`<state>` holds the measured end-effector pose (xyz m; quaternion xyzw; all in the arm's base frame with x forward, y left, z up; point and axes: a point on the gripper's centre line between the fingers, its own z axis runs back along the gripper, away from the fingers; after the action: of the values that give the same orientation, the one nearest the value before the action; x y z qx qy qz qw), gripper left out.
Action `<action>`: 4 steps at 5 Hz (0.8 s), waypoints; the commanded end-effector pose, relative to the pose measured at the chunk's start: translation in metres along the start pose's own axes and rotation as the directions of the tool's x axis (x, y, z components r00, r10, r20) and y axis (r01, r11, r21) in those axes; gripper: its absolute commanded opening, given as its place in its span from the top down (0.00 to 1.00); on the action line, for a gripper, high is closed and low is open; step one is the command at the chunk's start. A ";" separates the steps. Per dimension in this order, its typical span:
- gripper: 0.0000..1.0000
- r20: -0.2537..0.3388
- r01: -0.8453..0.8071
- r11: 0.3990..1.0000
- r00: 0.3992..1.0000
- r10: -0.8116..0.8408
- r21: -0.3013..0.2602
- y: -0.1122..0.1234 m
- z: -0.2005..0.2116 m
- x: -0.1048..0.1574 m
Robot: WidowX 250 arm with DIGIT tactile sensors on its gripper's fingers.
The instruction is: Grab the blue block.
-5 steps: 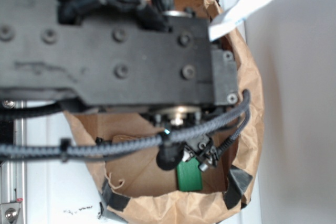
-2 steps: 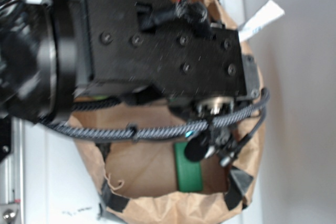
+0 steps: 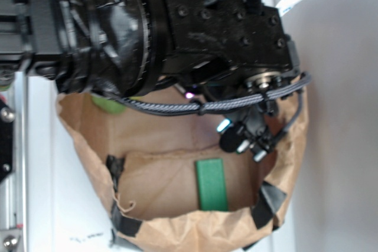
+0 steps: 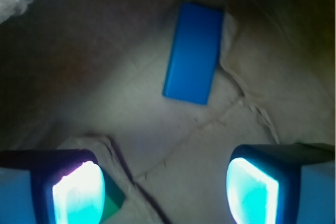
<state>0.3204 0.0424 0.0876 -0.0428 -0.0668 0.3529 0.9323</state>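
Observation:
The blue block [image 4: 193, 52] lies flat on crumpled brown paper in the wrist view, upper centre, tilted slightly to the right. It sits well ahead of my gripper [image 4: 165, 192], apart from both fingers. The gripper is open and only paper and a green block's corner show between its two glowing pads [image 4: 79, 195]. In the exterior view my gripper [image 3: 245, 140] hangs inside the brown paper bag [image 3: 177, 231], under the black arm. The arm hides the blue block there.
A green block [image 3: 211, 184] lies on the bag's floor just below-left of the gripper; its corner [image 4: 113, 203] shows beside the left pad. A yellow-green object [image 3: 109, 104] peeks out under the arm. Black tape patches [image 3: 269, 205] hold the bag's walls.
The arm has swung toward the far side of the bag, carrying the gripper off the green block, which now shows in full. More of the arm's wrist fills the upper left.

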 end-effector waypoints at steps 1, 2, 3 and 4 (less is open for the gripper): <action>0.00 0.129 -0.008 1.000 0.992 0.010 -0.021 0.011 0.009 0.028; 0.00 0.164 -0.022 1.000 0.986 0.025 -0.017 0.010 0.002 0.038; 0.00 0.190 -0.039 0.999 0.981 0.039 -0.001 0.010 -0.003 0.046; 0.00 0.218 -0.040 0.999 0.975 0.032 0.032 0.015 -0.009 0.048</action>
<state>0.3443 0.0729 0.0656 0.0160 -0.1367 0.3599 0.9228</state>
